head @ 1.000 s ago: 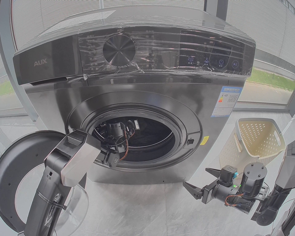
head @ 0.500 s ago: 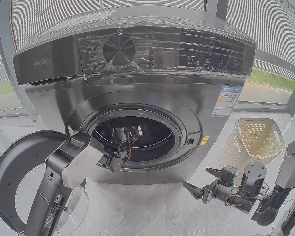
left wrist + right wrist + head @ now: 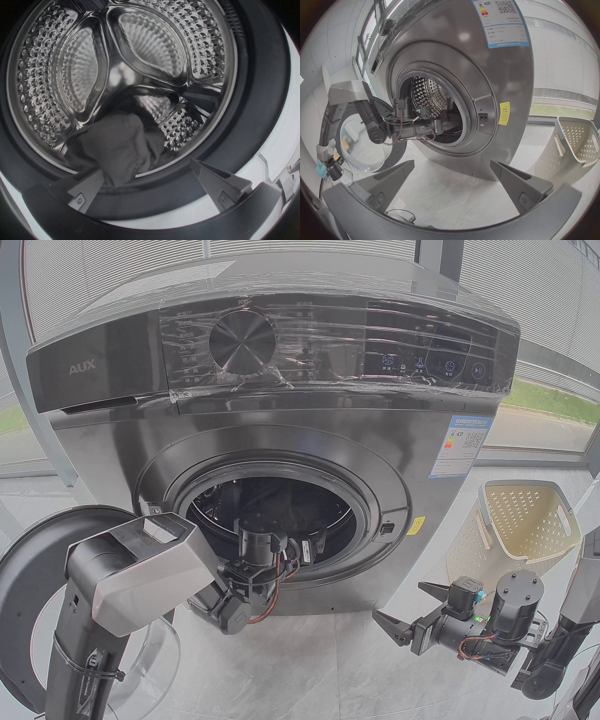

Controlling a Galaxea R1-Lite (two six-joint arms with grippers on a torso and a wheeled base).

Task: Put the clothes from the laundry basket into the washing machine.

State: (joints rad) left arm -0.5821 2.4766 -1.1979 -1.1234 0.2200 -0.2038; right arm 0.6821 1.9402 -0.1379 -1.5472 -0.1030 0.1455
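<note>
The grey washing machine [image 3: 300, 421] stands with its door [image 3: 37, 565] swung open to the left. A dark grey cloth [image 3: 115, 147] lies bunched at the bottom of the steel drum [image 3: 78, 72]. My left gripper [image 3: 146, 167] is open at the lower rim of the drum mouth, holding nothing, and one of its fingers [image 3: 84, 190] overlaps the cloth's near edge in the left wrist view. From the head it sits at the port's lower edge [image 3: 312, 547]. My right gripper [image 3: 400, 601] hangs open over the floor in front of the machine, beside the cream laundry basket [image 3: 525, 527].
The perforated basket [image 3: 575, 147] stands tilted on the floor right of the machine, with no clothes visible inside. The round glass door [image 3: 362, 147] juts out on the left next to my left arm. Bare tiled floor [image 3: 300, 665] lies in front of the machine.
My left arm has drawn back out of the drum, its gripper moving level from the left of the opening to the lower rim. The right arm has not moved.
</note>
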